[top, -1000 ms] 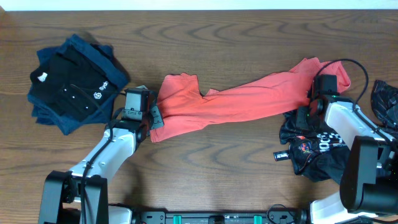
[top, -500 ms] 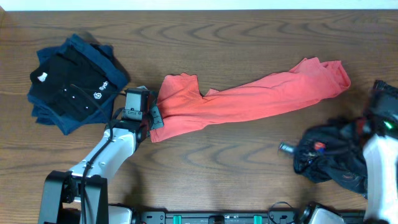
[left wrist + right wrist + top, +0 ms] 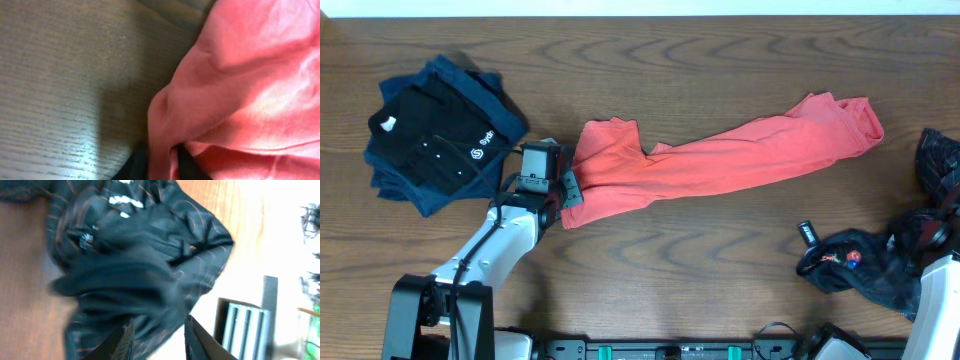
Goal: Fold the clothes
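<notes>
The coral-red T-shirt lies stretched in a long band across the middle of the table. My left gripper is shut on its lower left corner; the left wrist view shows red cloth pinched between the dark fingers of that gripper. The black red-patterned jersey is bunched at the right near edge. My right gripper has just let go of the jersey's cloth. In the overhead view this gripper is visible at the right edge. The black and navy shirts lie stacked at the far left.
My right arm is at the table's right near corner. Another dark cloth piece lies at the right edge. The right wrist view looks past the table edge at a pale floor and a frame.
My right gripper has left the red shirt's right end and moved toward the right near corner, dragging the black jersey along. The left arm and red shirt have not moved.
</notes>
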